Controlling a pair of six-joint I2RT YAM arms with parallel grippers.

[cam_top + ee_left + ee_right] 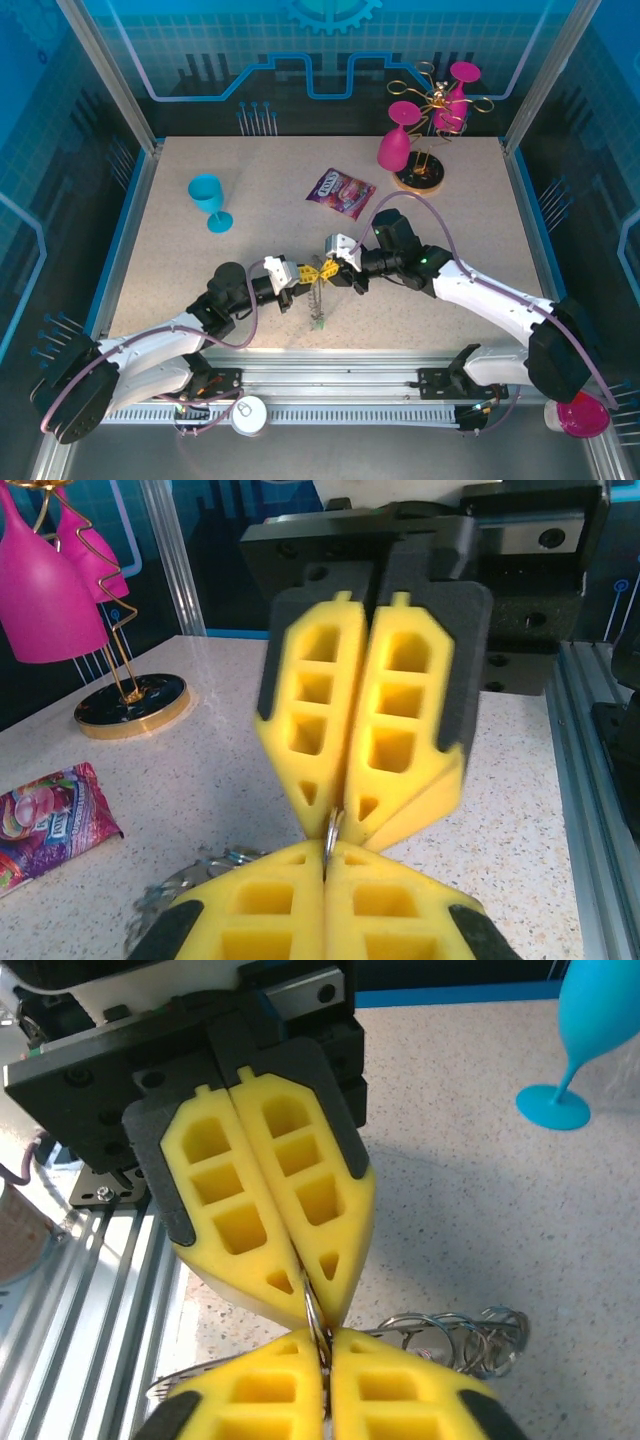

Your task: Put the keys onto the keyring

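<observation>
Two grippers of mine meet tip to tip over a speckled beige tabletop (200, 200), with blue panel walls (200, 40) around it. My left gripper (306, 273) and right gripper (328, 269) are both clamped tight on one thin wire loop (313, 1312). The keyring (318, 305) sits at 6 o'clock of the tips, just beneath them.

The keyring (318, 297) is hanging edge-on, dark and thin, with one metal part being pinched where both pairs of jaws are meeting. Its silvery wire loops (461, 1335) are bunching underneath. A small green key (318, 324) is dangling lowest, near the surface.
</observation>
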